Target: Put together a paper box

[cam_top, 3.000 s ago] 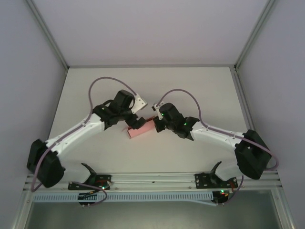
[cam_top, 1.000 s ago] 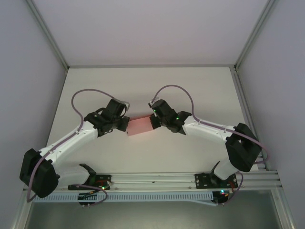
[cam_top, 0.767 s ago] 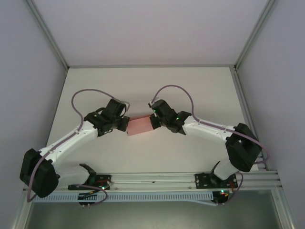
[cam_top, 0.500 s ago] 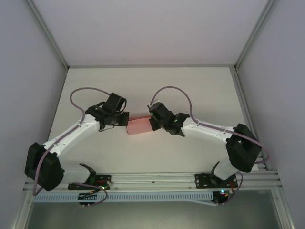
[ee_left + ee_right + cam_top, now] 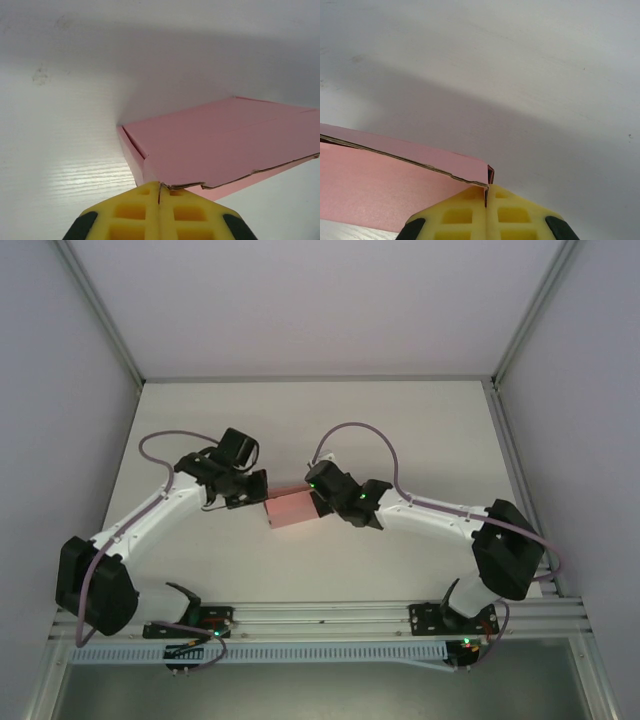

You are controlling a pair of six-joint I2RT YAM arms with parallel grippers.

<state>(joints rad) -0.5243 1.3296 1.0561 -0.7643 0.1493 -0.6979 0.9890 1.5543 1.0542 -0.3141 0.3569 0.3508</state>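
table (image 5: 200, 420): white, plain walls around it; box (image 5: 292, 510) lies flat mid-table.
change: box sits a touch nearer you and further left than a second ago, with a gripper at each end.
left gripper (image 5: 160, 192): clenched on the thin cardboard edge, tips against the box's corner.
right gripper (image 5: 486, 192): same deal, clamped on the edge at the other corner.
meaning: box looks open still and you're just folding it. Not done yet, I reckon.
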